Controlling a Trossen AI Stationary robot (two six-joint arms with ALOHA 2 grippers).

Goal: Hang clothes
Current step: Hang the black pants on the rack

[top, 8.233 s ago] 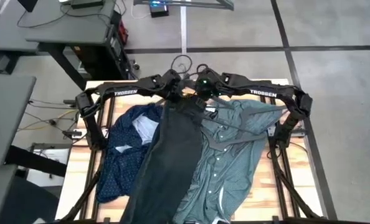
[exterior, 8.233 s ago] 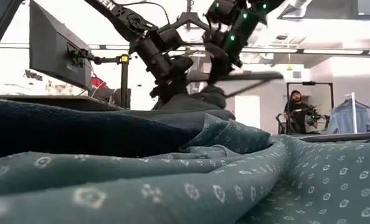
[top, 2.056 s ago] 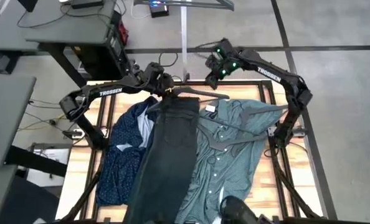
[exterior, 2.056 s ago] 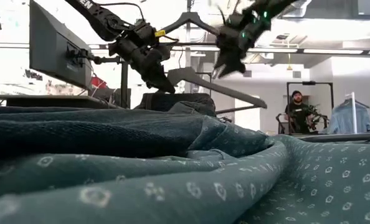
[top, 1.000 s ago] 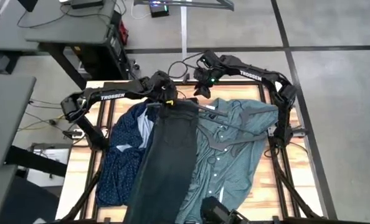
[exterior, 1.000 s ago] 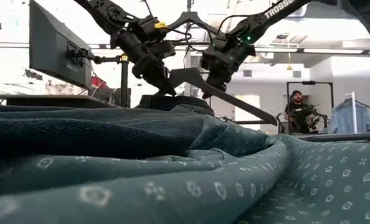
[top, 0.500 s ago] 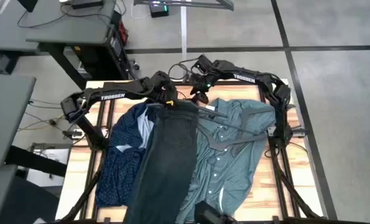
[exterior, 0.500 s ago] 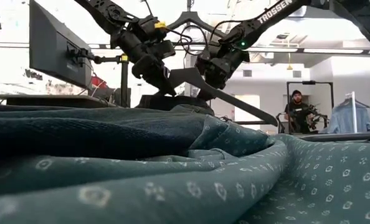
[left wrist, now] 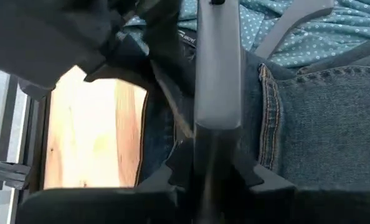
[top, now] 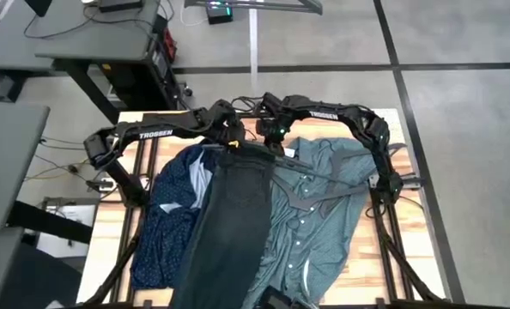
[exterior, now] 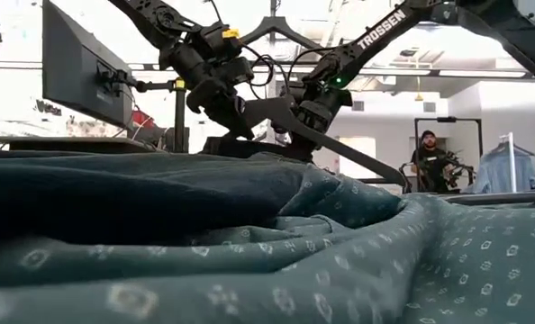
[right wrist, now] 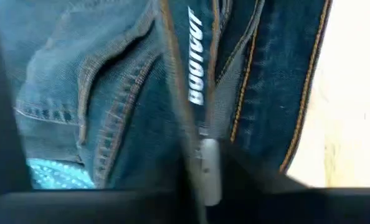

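Wooden table [top: 109, 240] carries three garments side by side; the charcoal jeans [top: 229, 223] lie in the middle, their long axis running away from both tools, waistband right beneath them. Teal shirt [top: 324, 215] spreads under the right arm, navy dotted shirt [top: 165, 215] under the left. Left tool [top: 230, 130] clenches the black hanger [exterior: 326, 144]. Right tool [top: 276, 130], just beside it over the waistband; whether it grips, I cannot tell.
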